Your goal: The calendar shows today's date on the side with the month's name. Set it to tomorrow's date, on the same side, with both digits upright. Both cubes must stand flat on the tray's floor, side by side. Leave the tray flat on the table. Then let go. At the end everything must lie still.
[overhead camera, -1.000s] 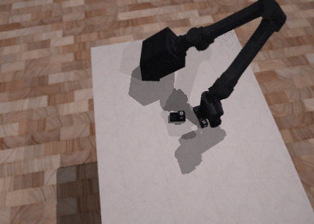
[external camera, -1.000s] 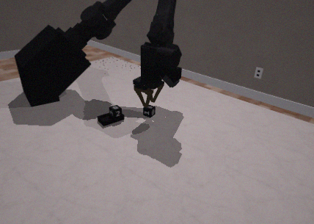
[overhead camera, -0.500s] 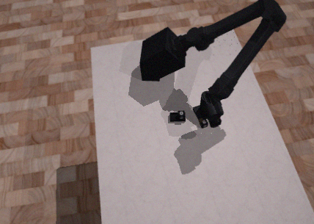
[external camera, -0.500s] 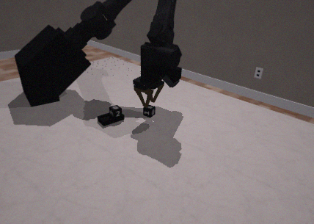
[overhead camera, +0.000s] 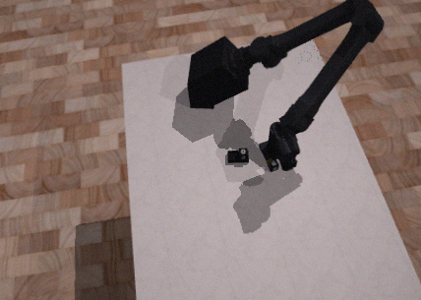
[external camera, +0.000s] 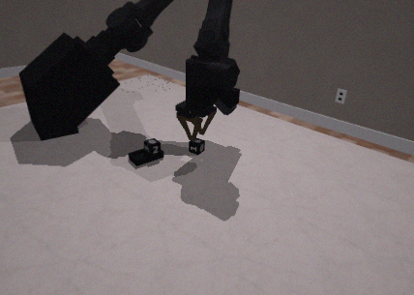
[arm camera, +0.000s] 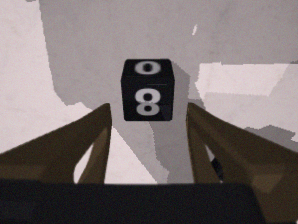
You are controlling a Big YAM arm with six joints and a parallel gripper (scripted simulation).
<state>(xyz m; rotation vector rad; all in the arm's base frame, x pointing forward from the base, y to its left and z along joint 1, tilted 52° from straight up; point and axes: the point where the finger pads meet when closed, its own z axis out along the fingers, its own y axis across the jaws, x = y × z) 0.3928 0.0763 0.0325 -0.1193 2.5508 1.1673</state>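
Top view, tray: the small black rectangular tray (overhead camera: 231, 158) (external camera: 138, 160) lies on the white surface (overhead camera: 197, 239) (external camera: 203, 254) (arm camera: 20, 65); the black cube with white digits (overhead camera: 243, 152) (external camera: 152, 146) stands at one end, leaving room beside it.
Top view, loose cube: the second black cube, also marked in white (overhead camera: 273, 165) (external camera: 196, 146) (arm camera: 148, 90), is outside the tray, close to the jaws (overhead camera: 270, 162) (external camera: 197, 135).
Exterior view, digits: the tray cube presents a 2; the loose cube presents a 1 lying on its side. Which faces must finally face front cannot be told here.
Exterior view, height: the brown tapering fingers (external camera: 184, 126) point down at the loose cube, their tips near its top.
Wrist view, jaws: parted partway, grasping nothing; the cube appears between the tips in outline, with a visible margin on either side.
Wrist view, faces: a 0 and an 8 on adjoining faces, square to the jaws.
Step in hand, judged: taking up the loose cube. Good practice is to centre it, descend with both fingers clear, then close evenly on opposite sides.
Care, judged: an off-centre closure may twist the cube; a shallow one may let it roll. Any turn for an upright digit is best finished before lowering it beside its neighbour, without nudging the tray.
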